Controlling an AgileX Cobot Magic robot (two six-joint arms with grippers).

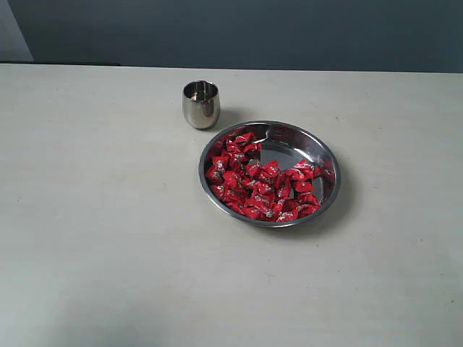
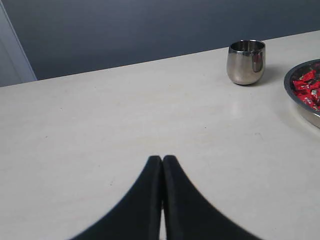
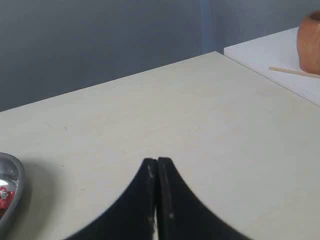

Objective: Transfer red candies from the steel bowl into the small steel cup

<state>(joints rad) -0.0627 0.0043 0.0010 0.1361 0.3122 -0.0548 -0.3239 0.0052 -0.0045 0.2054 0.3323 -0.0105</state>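
Observation:
Many red candies [image 1: 257,184] in shiny wrappers lie heaped in the steel bowl [image 1: 329,165] near the table's middle. Just behind the bowl to its left stands the small steel cup [image 1: 200,104], upright. No arm shows in the exterior view. In the left wrist view my left gripper [image 2: 162,159] is shut with nothing in it, high over bare table, with the cup [image 2: 246,62] and the bowl's rim [image 2: 288,86] far off. My right gripper [image 3: 157,161] is likewise shut and empty over bare table, with the bowl's edge [image 3: 15,187] off to one side.
The pale table [image 1: 94,217] runs wide around bowl and cup. A grey wall [image 1: 239,29] backs its far edge. In the right wrist view a white surface [image 3: 265,57] beyond the table edge carries a brown round pot [image 3: 310,42] and a thin stick [image 3: 292,72].

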